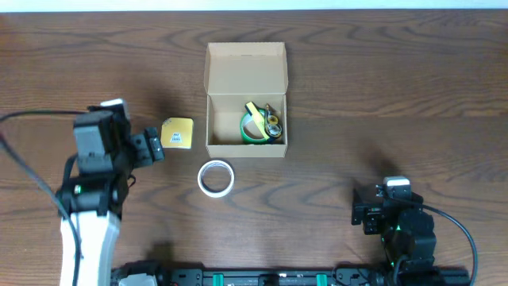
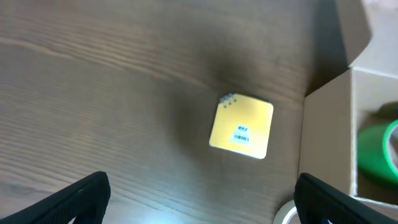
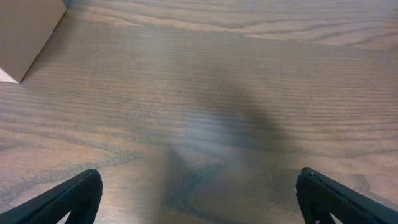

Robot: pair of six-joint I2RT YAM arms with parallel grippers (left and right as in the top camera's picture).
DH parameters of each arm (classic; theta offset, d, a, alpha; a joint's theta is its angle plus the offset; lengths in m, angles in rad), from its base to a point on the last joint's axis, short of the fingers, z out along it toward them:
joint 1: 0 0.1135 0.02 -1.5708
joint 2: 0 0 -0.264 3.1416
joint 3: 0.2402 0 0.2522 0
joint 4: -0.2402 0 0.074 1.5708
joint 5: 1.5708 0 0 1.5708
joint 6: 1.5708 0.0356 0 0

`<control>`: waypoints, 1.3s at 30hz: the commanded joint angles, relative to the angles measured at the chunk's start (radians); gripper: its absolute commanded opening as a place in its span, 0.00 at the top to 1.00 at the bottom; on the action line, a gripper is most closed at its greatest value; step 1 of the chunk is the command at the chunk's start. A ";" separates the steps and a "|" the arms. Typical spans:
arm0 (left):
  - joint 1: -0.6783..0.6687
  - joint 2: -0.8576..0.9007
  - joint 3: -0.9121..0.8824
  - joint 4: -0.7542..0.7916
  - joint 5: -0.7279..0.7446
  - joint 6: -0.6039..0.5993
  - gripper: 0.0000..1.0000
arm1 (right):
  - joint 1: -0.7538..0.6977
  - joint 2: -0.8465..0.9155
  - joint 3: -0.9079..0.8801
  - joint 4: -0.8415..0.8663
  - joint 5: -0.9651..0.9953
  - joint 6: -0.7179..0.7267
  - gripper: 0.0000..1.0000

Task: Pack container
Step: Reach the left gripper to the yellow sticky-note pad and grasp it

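The tan cardboard container (image 1: 246, 99) stands open at the table's middle, lid flap folded back; it holds a green tape roll (image 1: 252, 129) and a small yellow and dark item. Its side wall (image 2: 323, 137) shows in the left wrist view with the green roll (image 2: 379, 155) inside. A yellow square pad (image 1: 176, 133) (image 2: 242, 126) lies flat just left of the box. A white tape roll (image 1: 215, 177) (image 2: 285, 214) lies in front of the box. My left gripper (image 1: 151, 147) (image 2: 202, 202) is open and empty, hovering left of the pad. My right gripper (image 1: 363, 214) (image 3: 199, 196) is open and empty at the front right.
The dark wooden table (image 1: 381, 87) runs to a far edge at the top of the overhead view. A black cable (image 1: 32, 179) loops at the left. A corner of the box (image 3: 28, 31) shows at the right wrist view's top left.
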State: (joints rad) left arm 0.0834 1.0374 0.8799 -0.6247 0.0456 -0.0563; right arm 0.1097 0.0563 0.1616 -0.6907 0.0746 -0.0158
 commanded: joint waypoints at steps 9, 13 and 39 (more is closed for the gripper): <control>-0.002 0.198 0.026 0.064 0.085 -0.011 0.04 | -0.002 -0.005 -0.002 -0.001 -0.004 -0.016 0.01; -0.002 0.307 0.035 0.113 0.167 -0.012 0.05 | -0.002 -0.006 -0.002 -0.001 -0.004 -0.016 0.01; -0.078 0.838 0.402 -0.129 0.188 0.087 0.04 | -0.002 -0.006 -0.002 -0.001 -0.004 -0.016 0.01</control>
State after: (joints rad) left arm 0.0109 1.8568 1.2591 -0.7414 0.2333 0.0082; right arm 0.1097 0.0563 0.1616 -0.6907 0.0742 -0.0158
